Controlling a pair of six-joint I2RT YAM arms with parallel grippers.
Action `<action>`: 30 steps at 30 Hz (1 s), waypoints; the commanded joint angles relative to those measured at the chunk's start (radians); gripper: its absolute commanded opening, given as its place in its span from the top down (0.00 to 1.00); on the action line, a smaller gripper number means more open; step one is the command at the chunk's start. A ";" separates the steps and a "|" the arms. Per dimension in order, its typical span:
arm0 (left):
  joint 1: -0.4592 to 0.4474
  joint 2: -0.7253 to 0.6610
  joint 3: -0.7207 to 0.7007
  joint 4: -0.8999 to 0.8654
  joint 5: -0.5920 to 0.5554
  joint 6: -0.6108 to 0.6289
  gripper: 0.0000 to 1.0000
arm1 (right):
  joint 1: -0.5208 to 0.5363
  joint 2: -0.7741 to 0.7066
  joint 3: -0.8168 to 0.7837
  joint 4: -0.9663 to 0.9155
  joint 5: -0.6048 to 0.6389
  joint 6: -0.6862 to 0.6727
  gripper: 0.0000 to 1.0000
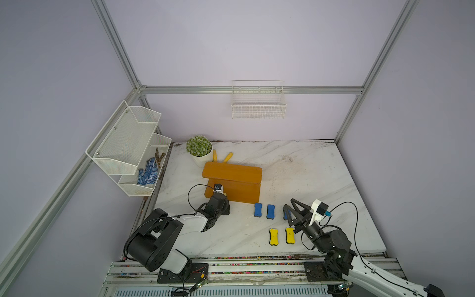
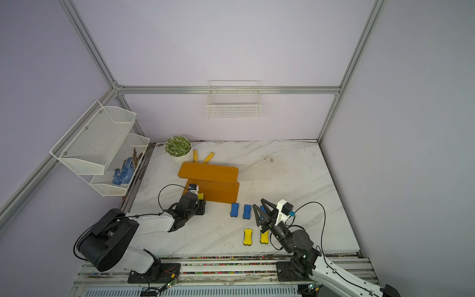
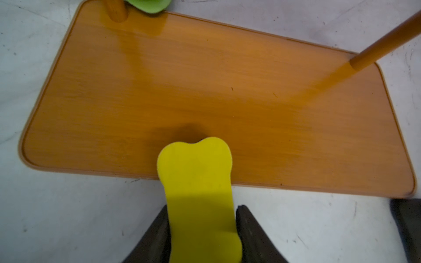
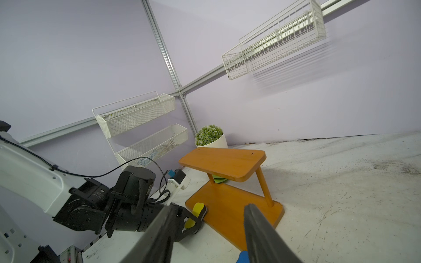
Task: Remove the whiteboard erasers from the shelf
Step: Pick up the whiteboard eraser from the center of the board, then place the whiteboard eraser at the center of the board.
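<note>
My left pincer (image 3: 202,210) is clamped on a yellow eraser (image 3: 196,180). Both dark fingers (image 3: 249,230) press against its long sides. The eraser's free end reaches over the near rim of the lower tier (image 3: 205,95) of the shelf (image 1: 232,172), and its gripped end is over the table (image 1: 308,174). I cannot tell whether the free end touches the tier. My right pincer (image 1: 288,203) has its jaws parted and grips nothing. It hangs over a blue eraser (image 1: 287,215) that lies on the table, partly hidden by the fingers in both top views. Just beside this one, before the shelf's right end, a second blue eraser (image 1: 270,211) and a third blue eraser (image 1: 258,210) lie side by side, the left one right up against the shelf's near right corner. Nearer my base, a second yellow eraser (image 1: 273,236) and a third yellow eraser (image 1: 290,235) lie side by side on the table. Behind the shelf stand a potted plant (image 1: 199,146) and two yellow tool handles (image 1: 228,157). A wire basket (image 1: 258,108) hangs on the back wall and a mesh rack (image 1: 128,144) on the left wall.
</note>
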 commanded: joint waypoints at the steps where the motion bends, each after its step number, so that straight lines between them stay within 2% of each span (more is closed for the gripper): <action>1: -0.025 -0.059 0.029 -0.100 -0.021 -0.025 0.67 | -0.005 0.000 -0.037 0.013 0.005 -0.004 0.46; 5: -0.141 -0.214 0.075 -0.302 -0.088 -0.065 0.77 | -0.005 0.008 -0.035 0.020 0.008 -0.009 0.46; 7: -0.239 -0.278 0.101 -0.419 -0.118 -0.140 0.85 | -0.005 0.007 -0.031 0.016 0.013 -0.016 0.46; 10: -0.403 -0.328 0.115 -0.529 -0.152 -0.297 0.89 | -0.005 -0.014 -0.021 -0.009 0.022 -0.028 0.47; 13: -0.554 -0.287 0.158 -0.608 -0.149 -0.457 0.92 | -0.005 -0.050 -0.020 -0.037 0.041 -0.041 0.47; 17: -0.684 -0.157 0.280 -0.701 -0.148 -0.526 0.98 | -0.005 -0.095 -0.012 -0.079 0.062 -0.058 0.47; 20: -0.693 -0.079 0.358 -0.769 -0.107 -0.543 1.00 | -0.004 -0.136 -0.010 -0.113 0.083 -0.067 0.47; 24: -0.695 0.042 0.398 -0.744 -0.019 -0.543 1.00 | -0.005 -0.175 -0.012 -0.136 0.113 -0.078 0.47; 30: -0.693 0.161 0.477 -0.744 0.026 -0.514 1.00 | -0.004 -0.176 -0.011 -0.139 0.136 -0.089 0.47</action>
